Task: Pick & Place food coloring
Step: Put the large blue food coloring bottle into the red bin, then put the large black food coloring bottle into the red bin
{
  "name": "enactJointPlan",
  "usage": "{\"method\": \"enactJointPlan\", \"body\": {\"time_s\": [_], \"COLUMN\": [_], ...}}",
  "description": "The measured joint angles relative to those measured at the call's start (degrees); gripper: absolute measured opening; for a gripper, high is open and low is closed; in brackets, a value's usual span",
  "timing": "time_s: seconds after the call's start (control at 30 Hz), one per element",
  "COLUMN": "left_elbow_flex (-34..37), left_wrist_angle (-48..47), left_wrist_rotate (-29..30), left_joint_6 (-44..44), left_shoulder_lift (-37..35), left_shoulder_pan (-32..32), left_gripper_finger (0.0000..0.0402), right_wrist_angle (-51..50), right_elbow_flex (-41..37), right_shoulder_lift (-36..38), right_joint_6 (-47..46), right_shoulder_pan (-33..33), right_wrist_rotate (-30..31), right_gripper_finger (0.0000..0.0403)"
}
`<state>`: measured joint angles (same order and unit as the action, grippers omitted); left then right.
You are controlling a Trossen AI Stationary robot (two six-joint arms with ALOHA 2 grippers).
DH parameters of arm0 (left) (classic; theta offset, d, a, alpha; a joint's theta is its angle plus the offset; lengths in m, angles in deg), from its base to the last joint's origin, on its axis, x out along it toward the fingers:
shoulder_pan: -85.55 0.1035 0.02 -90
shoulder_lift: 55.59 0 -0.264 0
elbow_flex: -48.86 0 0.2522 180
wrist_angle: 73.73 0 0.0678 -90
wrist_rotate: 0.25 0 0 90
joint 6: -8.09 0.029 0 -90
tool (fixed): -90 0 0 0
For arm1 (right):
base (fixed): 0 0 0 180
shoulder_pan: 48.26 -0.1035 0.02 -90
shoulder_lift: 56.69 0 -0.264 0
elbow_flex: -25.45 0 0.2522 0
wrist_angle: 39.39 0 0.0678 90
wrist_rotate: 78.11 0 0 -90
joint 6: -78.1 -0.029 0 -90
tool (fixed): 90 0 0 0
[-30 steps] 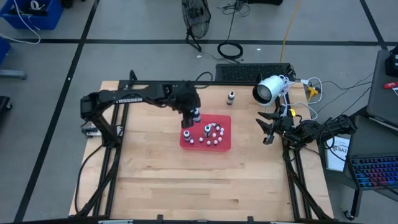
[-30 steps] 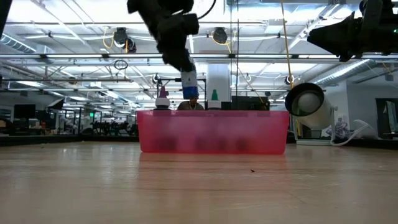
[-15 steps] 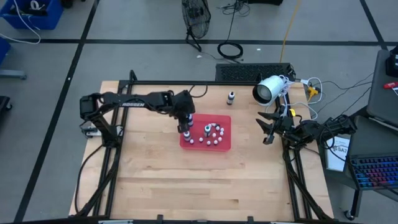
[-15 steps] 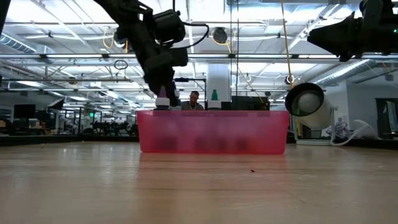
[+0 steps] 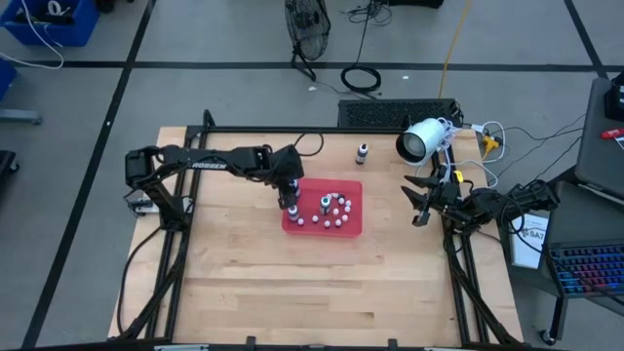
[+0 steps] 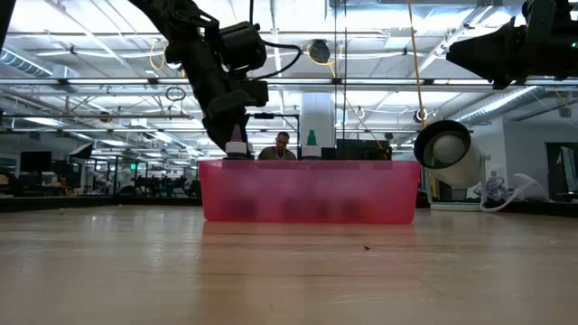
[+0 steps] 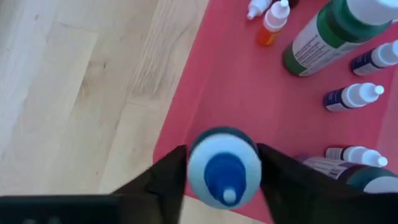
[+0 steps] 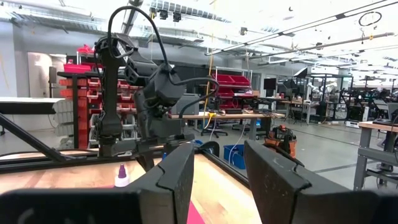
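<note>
My left gripper [image 5: 290, 200] is letting go of a small food coloring bottle [image 7: 224, 173] with a blue tip and a pale cap. It hangs low over the left end of the red tray [image 5: 349, 222], where the tray's near wall [image 6: 307, 191] hides the bottle in the low view. More little bottles lie or stand in the tray: a big green one [image 7: 329, 34], an orange one [image 7: 272, 23] and several blue ones [image 7: 354, 96]. Another bottle [image 5: 362, 151] stands alone on the table beyond the tray. My right gripper [image 8: 217, 180] is open and parked at the table's right edge [image 5: 421, 203]. My left gripper is letting go of the blue-tipped bottle between its two fingers [image 7: 168, 180], one on each side just below the pale cap [image 7: 249, 163]. The fingers come from above, pointing down, and the bottle stands upright in them. Whether its base touches the tray floor cannot be told.
A white cylindrical lamp or camera [image 5: 421, 141] stands at the table's far right corner, with cables beside it. Bare wood [image 5: 322, 283] stretches between the tray and the table's near edge. A person shows far behind the tray [image 6: 282, 144].
My left gripper has moved toward the table's left and near edges, and down. It has carried the blue-tipped bottle from above the tray's rim to behind the tray's wall at its left end. It has begun to let go of the bottle.
</note>
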<state>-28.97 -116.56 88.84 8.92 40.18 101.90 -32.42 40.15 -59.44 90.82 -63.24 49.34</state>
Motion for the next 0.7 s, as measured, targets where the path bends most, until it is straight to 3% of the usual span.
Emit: {"method": "enactJointPlan", "body": {"time_s": [0.13,0.27,0.5,0.7], "left_elbow_flex": [0.0,0.0,-3.9,-6.4], "left_wrist_angle": [0.9,2.9,-0.8,-0.4], "left_wrist_rotate": [0.1,0.0,0.0,-1.3], "left_joint_6": [-0.1,0.1,0.5,3.9], "left_shoulder_lift": [0.0,0.0,-1.5,-10.0], "left_shoulder_pan": [-0.8,-1.5,-1.6,-1.5], "left_gripper_finger": [0.0251,0.0289,0.0323,0.0331], "right_wrist_angle": [0.0,0.0,0.0,0.1], "right_elbow_flex": [0.0,0.0,0.0,0.0], "right_shoulder_lift": [0.0,0.0,0.0,0.0], "right_joint_6": [0.0,0.0,0.0,0.0], "right_shoulder_pan": [0.0,0.0,0.0,0.0], "right_wrist_rotate": [0.0,0.0,0.0,0.0], "right_gripper_finger": [0.0132,0.0132,0.0132,0.0132]}}
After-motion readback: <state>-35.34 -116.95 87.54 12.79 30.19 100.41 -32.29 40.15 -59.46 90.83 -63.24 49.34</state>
